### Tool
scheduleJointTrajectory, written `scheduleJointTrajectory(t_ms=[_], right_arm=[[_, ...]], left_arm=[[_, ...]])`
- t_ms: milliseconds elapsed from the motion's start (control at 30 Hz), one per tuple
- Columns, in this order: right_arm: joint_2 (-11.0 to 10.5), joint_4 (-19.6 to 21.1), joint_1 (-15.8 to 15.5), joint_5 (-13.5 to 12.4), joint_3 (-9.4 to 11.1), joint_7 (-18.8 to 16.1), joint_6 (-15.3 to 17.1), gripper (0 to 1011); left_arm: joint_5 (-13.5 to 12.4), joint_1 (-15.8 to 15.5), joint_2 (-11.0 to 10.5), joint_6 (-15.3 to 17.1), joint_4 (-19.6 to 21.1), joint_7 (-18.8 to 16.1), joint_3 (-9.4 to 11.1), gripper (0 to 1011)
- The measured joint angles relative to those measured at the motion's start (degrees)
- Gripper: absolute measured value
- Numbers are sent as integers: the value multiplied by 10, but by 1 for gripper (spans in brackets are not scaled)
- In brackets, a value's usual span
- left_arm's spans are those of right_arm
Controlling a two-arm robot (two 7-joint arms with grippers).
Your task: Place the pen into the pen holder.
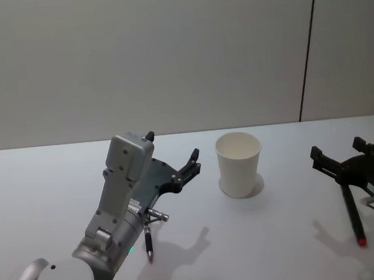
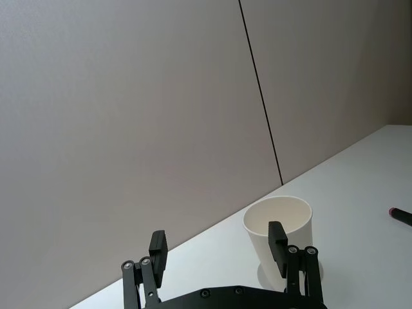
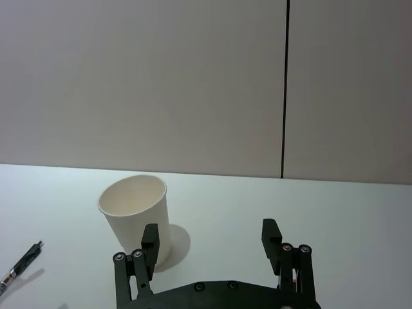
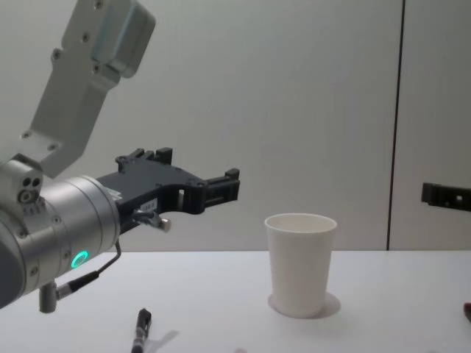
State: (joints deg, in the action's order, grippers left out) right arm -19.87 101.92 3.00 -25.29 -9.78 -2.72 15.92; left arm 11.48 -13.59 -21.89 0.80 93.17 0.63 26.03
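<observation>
Cup: We saw a white paper cup (image 1: 239,164) standing upright on the table (image 1: 48,190), between the two arms. It looked empty as far as we could see.
Dark pen: A dark pen (image 1: 148,241) lay flat on the table under the left arm, well apart from the cup.
Red-tipped pen: A red-tipped pen (image 1: 352,212) lay flat under the right arm, also apart from the cup.
Left gripper: The left gripper (image 1: 172,146) was raised off the table and pointed toward the cup, fingers spread, grasping nothing.
Right gripper: The right gripper (image 1: 336,147) hung above the red-tipped pen, released and empty.
Progress: We judged nothing done yet. Grasping a pen, lifting it over the rim and letting it go were all left.
</observation>
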Motion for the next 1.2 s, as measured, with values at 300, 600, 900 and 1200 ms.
scheduleJointTrajectory(t_ms=[300, 600, 900, 1200], right_arm=[[10, -11, 27, -17, 3, 12, 64, 1002], [22, -27, 56, -28, 3, 28, 137, 1001], [33, -40, 82, -28, 0, 46, 206, 1002], [41, -52, 103, -23, 1, 68, 264, 1002]], left_arm=[[0, 0, 0, 0, 0, 0, 0, 1003], [0, 0, 0, 0, 0, 0, 0, 1003], [0, 0, 0, 0, 0, 0, 0, 1003], [0, 0, 0, 0, 0, 0, 0, 1003]])
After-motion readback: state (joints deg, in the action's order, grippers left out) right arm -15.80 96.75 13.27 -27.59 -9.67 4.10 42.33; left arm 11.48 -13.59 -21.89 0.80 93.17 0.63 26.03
